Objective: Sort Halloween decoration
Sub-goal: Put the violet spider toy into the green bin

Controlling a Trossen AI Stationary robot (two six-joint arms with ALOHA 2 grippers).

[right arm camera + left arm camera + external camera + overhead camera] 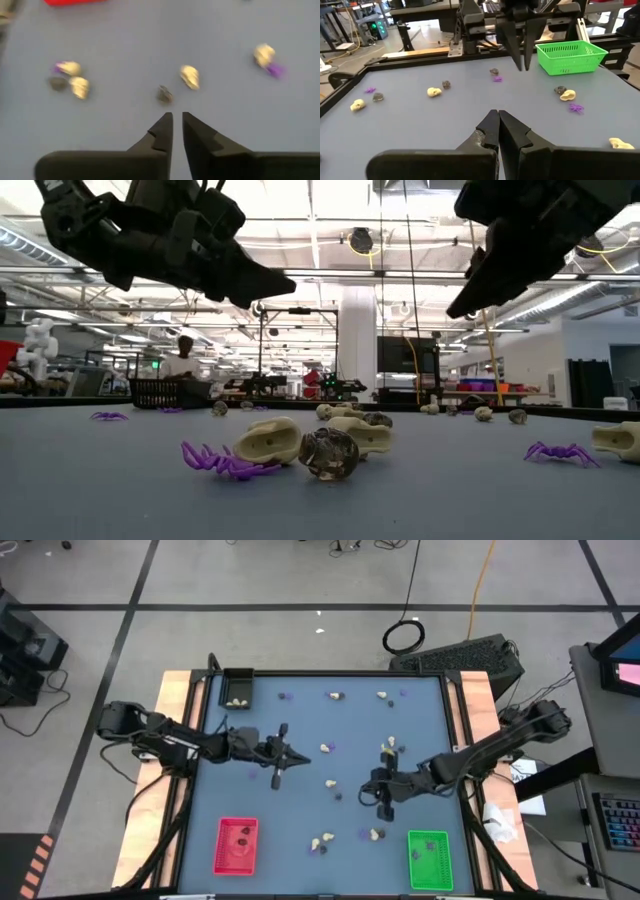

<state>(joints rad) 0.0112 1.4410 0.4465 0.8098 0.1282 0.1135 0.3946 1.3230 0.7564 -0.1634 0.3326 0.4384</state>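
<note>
Trinkets lay scattered over the blue-grey tabletop (300, 810) while we held both arms above it, nothing in either grip. Our left gripper (290, 757) hung with its jaws clenched together, empty; ahead of them, across the tabletop, sat a cream-white lump (434, 92) just beside a black lump (446, 84), and farther off a flat purple bit (497, 78) touching another black one. Beyond those stood the green tray (571, 56), with our right arm hanging in front of it. Our right gripper (177, 118) showed its jaws parted by a thin slit, grasping nothing. Just ahead of those jaws lay a small black lump (164, 94), and close beside it a cream-white skull-like lump (190, 77). Off to one side of the jaws a cluster of two cream lumps, a dark one and a purple bit (69, 77) sat together. The red tray (236, 845) lay well beyond that cluster, and the black tray (237, 688) held a few cream lumps.
</note>
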